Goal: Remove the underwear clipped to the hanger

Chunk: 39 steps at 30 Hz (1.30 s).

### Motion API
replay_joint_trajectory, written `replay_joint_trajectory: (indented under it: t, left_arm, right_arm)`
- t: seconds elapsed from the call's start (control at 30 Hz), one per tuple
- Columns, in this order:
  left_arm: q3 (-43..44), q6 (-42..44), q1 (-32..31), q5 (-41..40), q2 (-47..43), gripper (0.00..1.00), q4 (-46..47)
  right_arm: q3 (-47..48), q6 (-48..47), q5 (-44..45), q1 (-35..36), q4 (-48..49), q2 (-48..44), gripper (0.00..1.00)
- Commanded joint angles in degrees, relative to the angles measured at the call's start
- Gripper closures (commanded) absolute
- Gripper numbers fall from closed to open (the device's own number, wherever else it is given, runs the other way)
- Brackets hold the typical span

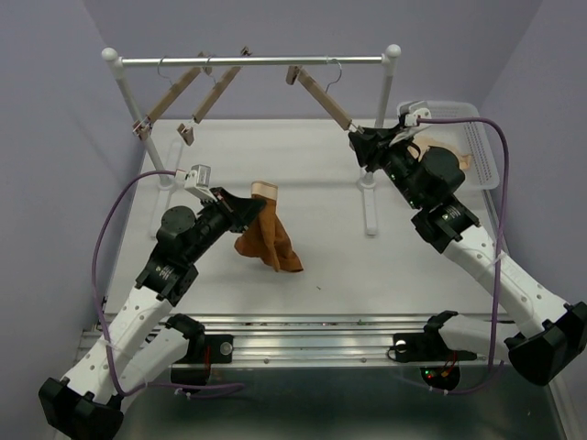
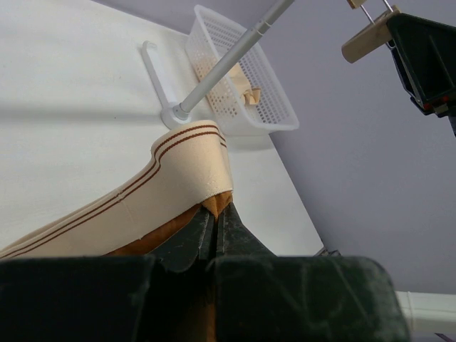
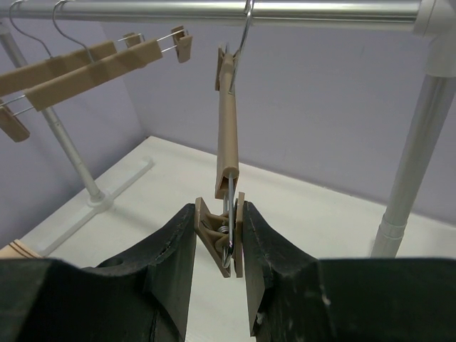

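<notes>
Looking at a white table [image 1: 367,275], lilac walls, rail [image 1: 252,61] at the back. Left arm reaches over mid-table, left gripper [image 1: 246,207] clamped on the underwear [image 1: 268,242] waistband, well apart from the hanger [image 1: 319,94]. Right arm stretches up, right gripper [image 1: 359,144] squeezing that tilted hanger's lower clip [image 3: 222,239].

A lab test cell: bare lavender walls [image 1: 46,110], white tabletop [image 1: 330,266], aluminium mounting rail [image 1: 312,325], small garment rack [image 1: 275,61].
</notes>
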Motion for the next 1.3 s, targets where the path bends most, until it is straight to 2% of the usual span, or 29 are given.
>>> replay_joint_trajectory:
  t: [0.0, 0.13, 0.37, 0.6, 0.67, 0.7, 0.73, 0.8, 0.83, 0.87, 0.97, 1.13, 1.27]
  left_arm:
    - [-0.6, -0.3, 0.0, 1.5, -0.4, 1.00, 5.8]
    - [-1.7, -1.0, 0.0, 1.9, -0.7, 1.00, 6.3]
    - [-2.4, -1.6, 0.1, 1.6, -1.9, 1.00, 6.9]
    - [-0.5, -0.7, 0.1, 1.4, 0.0, 1.00, 6.9]
    - [0.4, -0.3, 0.1, 1.7, 0.7, 1.00, 6.9]
    - [0.7, -0.2, 0.1, 1.8, 1.4, 1.00, 6.9]
    - [1.3, 0.0, 0.1, 2.2, 1.8, 1.00, 7.1]
    - [1.9, 0.0, 0.1, 2.4, 2.9, 1.00, 7.5]
    - [2.4, 0.2, 0.1, 2.9, 3.3, 1.00, 7.7]
    - [2.6, 0.2, 0.0, 3.0, 3.6, 1.00, 8.5]
    - [3.1, 0.3, 0.1, 3.4, 4.2, 1.00, 9.9]
    - [3.7, 0.0, 0.1, 6.3, 5.1, 1.00, 13.4]
    - [5.1, 0.3, 0.0, 9.5, 6.6, 1.00, 14.6]
  right_arm:
    - [3.7, -1.6, 5.1, -0.4, 6.6, -1.3, 0.99]
    - [5.4, -2.2, 5.7, -0.4, 8.0, 0.8, 0.99]
    - [8.5, -1.2, 8.9, -0.4, 4.2, 5.5, 0.99]
    - [5.6, 3.2, 8.8, -0.4, -2.0, 5.8, 0.99]
    - [5.0, 4.3, 6.0, -0.4, -2.9, 5.3, 0.99]
    - [4.7, 4.4, 4.3, -0.4, -3.2, 4.6, 0.94]
    - [4.3, 5.0, 1.9, -0.4, -3.7, 4.0, 0.65]
    - [4.1, 5.4, -0.4, -0.4, -4.1, 2.9, 0.31]
    - [3.5, 5.6, -2.0, -0.4, -4.4, 1.5, 0.07]
    - [3.0, 5.3, -2.6, -0.4, -5.2, 0.5, 0.00]
    - [0.3, 3.6, -10.8, -0.4, -7.8, -3.4, 0.00]
    - [-5.3, 0.8, -30.3, -0.4, -11.3, -8.6, 0.00]
    - [-9.7, 6.4, -44.4, -0.4, -3.3, -8.0, 0.00]
